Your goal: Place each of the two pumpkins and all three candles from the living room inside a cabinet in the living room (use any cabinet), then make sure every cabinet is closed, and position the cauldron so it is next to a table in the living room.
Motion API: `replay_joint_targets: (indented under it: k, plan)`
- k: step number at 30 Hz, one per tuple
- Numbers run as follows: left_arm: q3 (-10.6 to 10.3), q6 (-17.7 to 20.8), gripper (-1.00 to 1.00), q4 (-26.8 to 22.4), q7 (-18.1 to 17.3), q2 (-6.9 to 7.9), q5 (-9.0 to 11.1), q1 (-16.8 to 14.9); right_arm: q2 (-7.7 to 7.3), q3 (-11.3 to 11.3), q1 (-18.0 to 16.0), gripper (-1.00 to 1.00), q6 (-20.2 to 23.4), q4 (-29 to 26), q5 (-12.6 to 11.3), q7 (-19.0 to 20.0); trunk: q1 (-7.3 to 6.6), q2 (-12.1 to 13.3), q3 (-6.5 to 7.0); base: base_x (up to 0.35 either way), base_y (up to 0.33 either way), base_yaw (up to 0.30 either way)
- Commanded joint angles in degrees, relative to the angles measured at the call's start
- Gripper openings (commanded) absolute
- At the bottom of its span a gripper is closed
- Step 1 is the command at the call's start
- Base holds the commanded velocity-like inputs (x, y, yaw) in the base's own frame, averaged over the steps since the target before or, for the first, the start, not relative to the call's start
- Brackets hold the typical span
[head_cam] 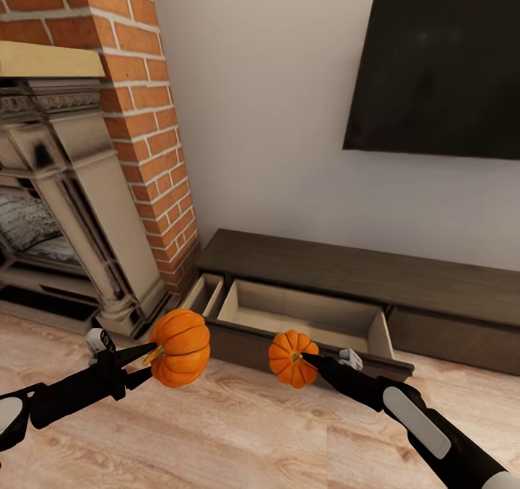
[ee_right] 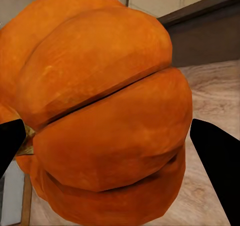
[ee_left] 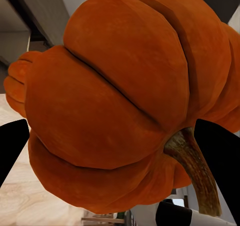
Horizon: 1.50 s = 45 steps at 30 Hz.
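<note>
Before open cabinet | left pincer pinching pumpkin | right pincer pinching second pumpkin

Soft, even, bright light fills the sharp, rendered head view with only faint shadows under the cabinet top and inside its open drawer, while both wrist views show pumpkin skin slightly soft up close, with no glare or edge bending.
</note>
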Motion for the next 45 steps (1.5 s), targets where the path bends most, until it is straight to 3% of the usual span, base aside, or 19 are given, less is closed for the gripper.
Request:
replay_joint_targets:
  k: [1,20,29,45]
  plan:
    - [-0.07,0.06,-1.00,0.03,-0.40,0.03,-0.20,-0.05,-0.05,0.12,-0.06,-1.00,0.07,0.01,-0.27,0.09,-0.23,0.39,0.14,0.000,0.000,0.000]
    - [-0.23,0.06,-1.00,0.03,-0.36,-0.09,-0.20,-0.05,0.04,0.12,-0.05,-1.00,-0.02,0.01,-0.28,0.07,-4.40,8.01,3.55,0.000,0.000,0.000]
    - [-0.19,0.06,-1.00,0.03,-0.37,-0.05,-0.20,-0.03,0.04,0.12,-0.06,-1.00,-0.02,0.01,-0.28,0.08,-4.40,8.01,3.55,0.000,0.000,-0.022]
    - [-0.16,0.06,-1.00,0.03,-0.37,0.01,-0.16,-0.01,0.04,0.12,-0.08,-1.00,-0.02,0.01,-0.28,0.08,-4.40,8.01,3.55,0.001,0.000,-0.248]
